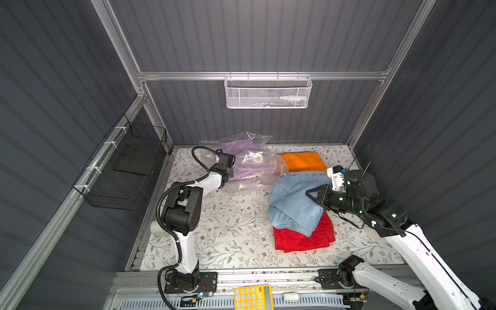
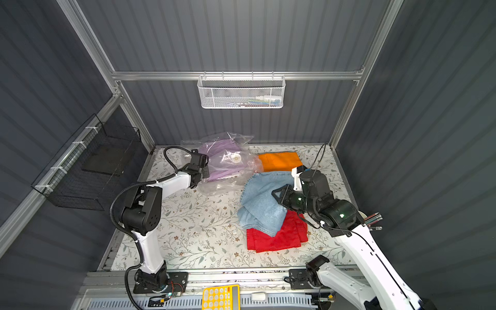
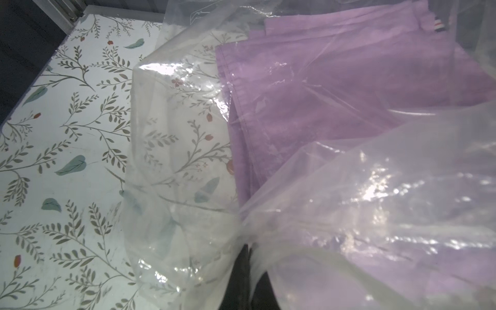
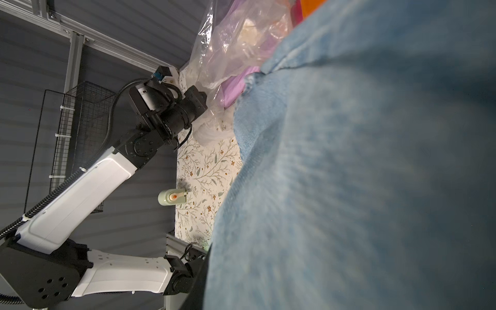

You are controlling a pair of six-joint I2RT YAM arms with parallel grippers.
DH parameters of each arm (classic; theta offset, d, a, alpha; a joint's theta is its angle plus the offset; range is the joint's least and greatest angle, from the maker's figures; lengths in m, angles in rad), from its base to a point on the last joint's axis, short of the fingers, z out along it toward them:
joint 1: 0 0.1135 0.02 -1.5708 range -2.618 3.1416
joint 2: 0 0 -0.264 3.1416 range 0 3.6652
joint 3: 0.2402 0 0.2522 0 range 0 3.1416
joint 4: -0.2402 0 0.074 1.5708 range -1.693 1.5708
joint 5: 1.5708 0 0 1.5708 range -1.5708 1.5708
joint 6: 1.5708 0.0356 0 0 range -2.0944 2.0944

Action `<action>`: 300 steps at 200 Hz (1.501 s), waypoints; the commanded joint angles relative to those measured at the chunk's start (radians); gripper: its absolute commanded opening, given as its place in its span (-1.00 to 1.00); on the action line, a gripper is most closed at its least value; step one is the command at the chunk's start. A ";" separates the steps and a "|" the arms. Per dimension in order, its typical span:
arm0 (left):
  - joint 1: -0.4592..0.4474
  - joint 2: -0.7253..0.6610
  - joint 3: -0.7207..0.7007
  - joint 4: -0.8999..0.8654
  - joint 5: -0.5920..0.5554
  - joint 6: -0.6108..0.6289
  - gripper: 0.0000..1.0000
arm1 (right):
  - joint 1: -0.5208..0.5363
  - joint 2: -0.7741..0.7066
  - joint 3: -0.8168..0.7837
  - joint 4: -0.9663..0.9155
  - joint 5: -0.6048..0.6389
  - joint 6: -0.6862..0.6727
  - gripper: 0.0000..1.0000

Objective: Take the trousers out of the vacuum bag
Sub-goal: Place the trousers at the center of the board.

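top views: overhead, sharing table (image 1: 236, 228) | wrists: close-up, right perhaps blurred

Lab robot cell: aluminium frame (image 1: 188, 76), grey ribbed walls (image 1: 268, 35), white mesh basket (image 1: 268, 92).

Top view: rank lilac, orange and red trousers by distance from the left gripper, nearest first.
1. lilac trousers, in the vacuum bag beside the left gripper.
2. orange trousers, at the back, past the bag.
3. red trousers, front right, under the denim trousers.
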 commanded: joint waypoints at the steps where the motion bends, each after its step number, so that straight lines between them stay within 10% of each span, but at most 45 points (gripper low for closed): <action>1: 0.024 -0.031 0.020 0.001 -0.031 0.019 -1.00 | -0.007 -0.047 0.076 0.046 0.089 -0.045 -0.96; 235: 0.101 -0.150 -0.015 -0.006 0.014 0.004 -1.00 | -0.025 0.021 0.024 0.312 0.132 0.040 -0.96; 300: 0.101 -0.222 -0.042 -0.019 0.026 -0.003 -1.00 | 0.085 -0.075 -0.348 0.530 0.333 0.226 -0.96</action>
